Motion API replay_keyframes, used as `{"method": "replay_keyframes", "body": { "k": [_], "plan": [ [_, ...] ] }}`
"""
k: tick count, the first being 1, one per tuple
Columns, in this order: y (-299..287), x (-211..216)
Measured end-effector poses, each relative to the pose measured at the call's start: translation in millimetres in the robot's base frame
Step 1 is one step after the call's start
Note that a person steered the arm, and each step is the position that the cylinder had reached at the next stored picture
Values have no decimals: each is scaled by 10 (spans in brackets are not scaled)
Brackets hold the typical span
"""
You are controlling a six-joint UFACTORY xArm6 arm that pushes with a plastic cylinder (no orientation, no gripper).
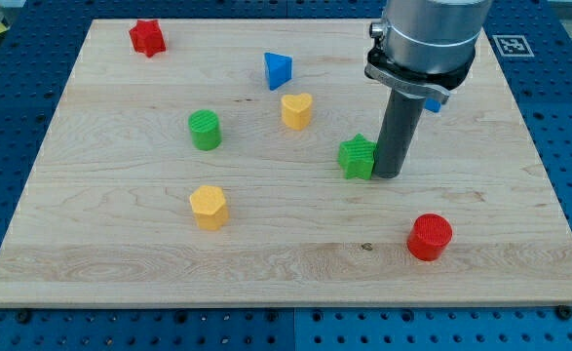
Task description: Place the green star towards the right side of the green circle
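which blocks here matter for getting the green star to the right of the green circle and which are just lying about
In the job:
green star
green circle
my tip, at the star's right edge

Lying about:
red star
blue triangle
yellow heart
yellow hexagon
red circle
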State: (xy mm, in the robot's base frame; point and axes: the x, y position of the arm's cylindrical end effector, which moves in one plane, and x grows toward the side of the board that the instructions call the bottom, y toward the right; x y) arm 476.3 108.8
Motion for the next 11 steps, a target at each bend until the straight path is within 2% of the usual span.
{"method": "replay_keyframes", "body": {
  "k": [3,4,5,7,9,11],
  "plan": [
    [-55,78],
    [-244,60],
    [-452,-4],
    [-375,-100],
    [-511,-374],
    [-535,-287]
  ]
}}
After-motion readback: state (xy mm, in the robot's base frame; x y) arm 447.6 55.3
